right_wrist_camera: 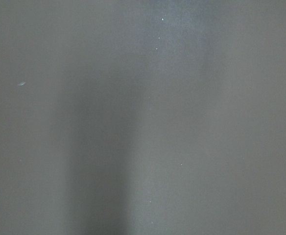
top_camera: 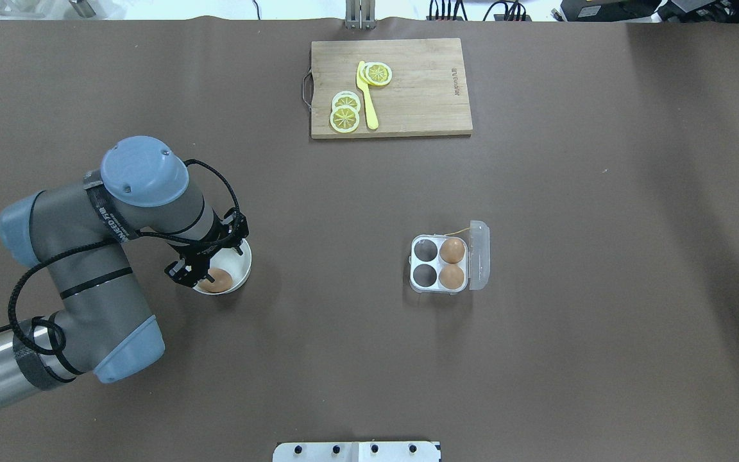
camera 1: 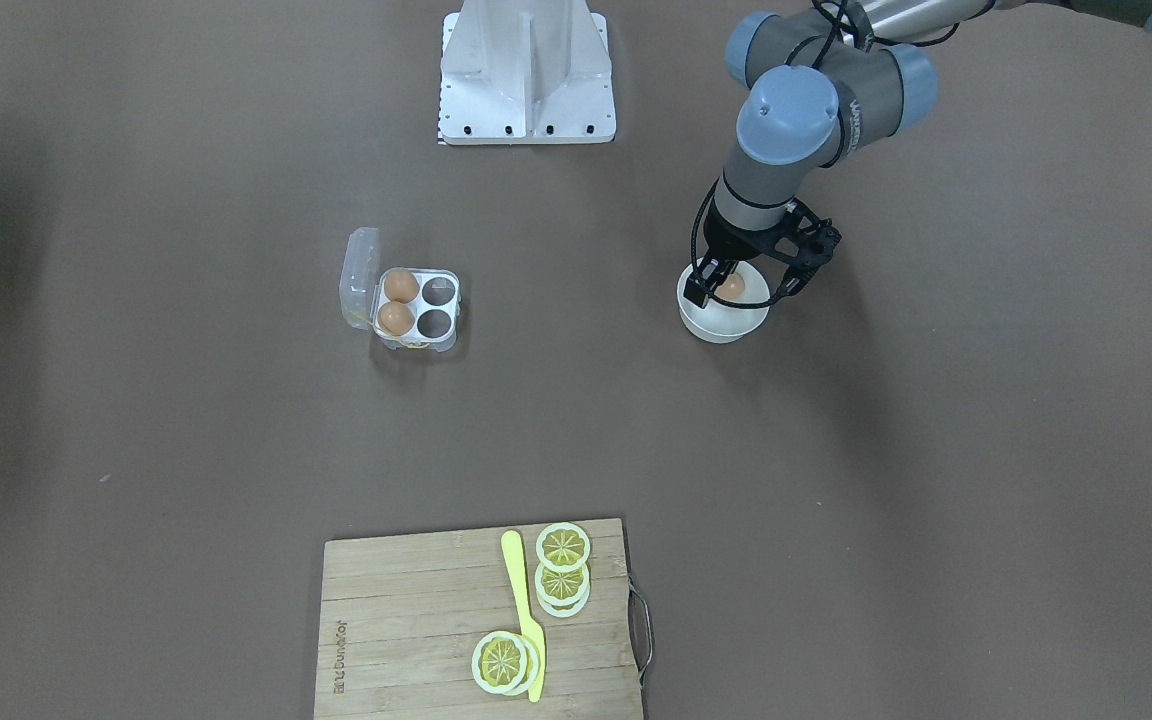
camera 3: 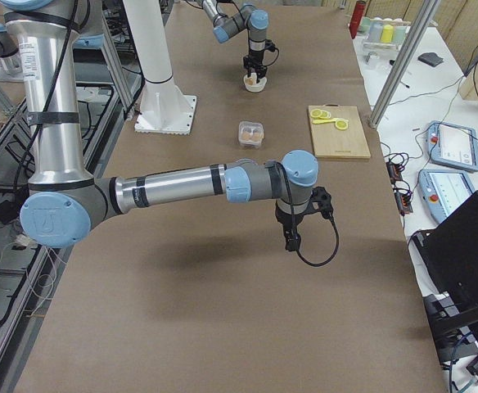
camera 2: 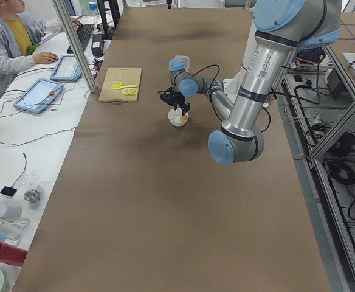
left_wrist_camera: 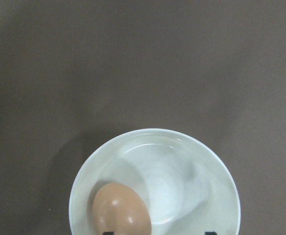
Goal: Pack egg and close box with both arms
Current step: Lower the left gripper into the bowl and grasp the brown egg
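A brown egg point(camera 1: 731, 287) lies in a round white bowl point(camera 1: 726, 326); it also shows in the overhead view point(top_camera: 217, 280) and the left wrist view point(left_wrist_camera: 121, 208). My left gripper point(camera 1: 739, 292) hangs open just over the bowl, one finger over the egg and the other over the bowl's empty part. The clear box point(camera 1: 418, 308) stands open on the table with its lid point(camera 1: 358, 275) tipped back. Two eggs point(camera 1: 399, 285) fill the cups nearest the lid; two cups are empty. My right gripper point(camera 3: 292, 241) hovers over bare table, far from the box, and it is open.
A wooden cutting board point(camera 1: 406, 620) with lemon slices point(camera 1: 563, 547) and a yellow knife point(camera 1: 521, 600) lies at the table's far side from the robot. The white metal stand point(camera 1: 528, 70) is at the robot's base. The brown table point(top_camera: 344, 333) lies bare between bowl and box.
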Robot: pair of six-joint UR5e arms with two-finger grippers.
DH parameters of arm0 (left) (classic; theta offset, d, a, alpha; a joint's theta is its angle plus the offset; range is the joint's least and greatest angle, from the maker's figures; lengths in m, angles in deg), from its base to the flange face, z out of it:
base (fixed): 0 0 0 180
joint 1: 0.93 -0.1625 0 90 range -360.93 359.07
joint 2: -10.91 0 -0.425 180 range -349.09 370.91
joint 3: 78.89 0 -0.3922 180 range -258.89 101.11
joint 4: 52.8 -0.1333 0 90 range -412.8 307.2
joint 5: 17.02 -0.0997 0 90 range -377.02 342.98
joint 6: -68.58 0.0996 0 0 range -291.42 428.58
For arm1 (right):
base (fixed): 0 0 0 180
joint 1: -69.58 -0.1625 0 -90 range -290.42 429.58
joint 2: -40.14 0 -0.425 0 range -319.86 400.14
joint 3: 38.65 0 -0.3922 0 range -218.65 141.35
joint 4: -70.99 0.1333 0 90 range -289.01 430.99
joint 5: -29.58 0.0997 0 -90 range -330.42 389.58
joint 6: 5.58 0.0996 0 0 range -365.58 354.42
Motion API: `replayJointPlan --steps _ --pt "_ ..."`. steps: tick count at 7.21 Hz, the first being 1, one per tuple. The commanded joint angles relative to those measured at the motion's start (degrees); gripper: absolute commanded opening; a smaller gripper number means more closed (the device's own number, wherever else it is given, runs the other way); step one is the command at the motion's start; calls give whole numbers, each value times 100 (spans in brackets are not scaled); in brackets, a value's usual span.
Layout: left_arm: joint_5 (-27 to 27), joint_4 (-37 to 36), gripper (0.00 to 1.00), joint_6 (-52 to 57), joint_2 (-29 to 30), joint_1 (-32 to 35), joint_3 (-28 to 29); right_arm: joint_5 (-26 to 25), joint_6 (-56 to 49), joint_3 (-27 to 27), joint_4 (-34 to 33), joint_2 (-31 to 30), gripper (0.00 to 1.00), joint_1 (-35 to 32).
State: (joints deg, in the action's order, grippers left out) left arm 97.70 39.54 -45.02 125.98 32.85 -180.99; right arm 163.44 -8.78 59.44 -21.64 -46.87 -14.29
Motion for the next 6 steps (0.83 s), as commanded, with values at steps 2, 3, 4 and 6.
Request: replayJointPlan --steps 2,3,4,6 --pt "-20 100 69 -153 -11 -20 42 0 4 0 0 0 100 11" --pt "-20 100 70 -180 -11 -29 42 0 4 0 0 0 100 19" --pt "-20 83 70 -197 -37 -29 24 -9 4 9 0 0 100 19" --pt "-20 56 70 -197 -151 -29 -2 0 4 9 -9 0 100 19"
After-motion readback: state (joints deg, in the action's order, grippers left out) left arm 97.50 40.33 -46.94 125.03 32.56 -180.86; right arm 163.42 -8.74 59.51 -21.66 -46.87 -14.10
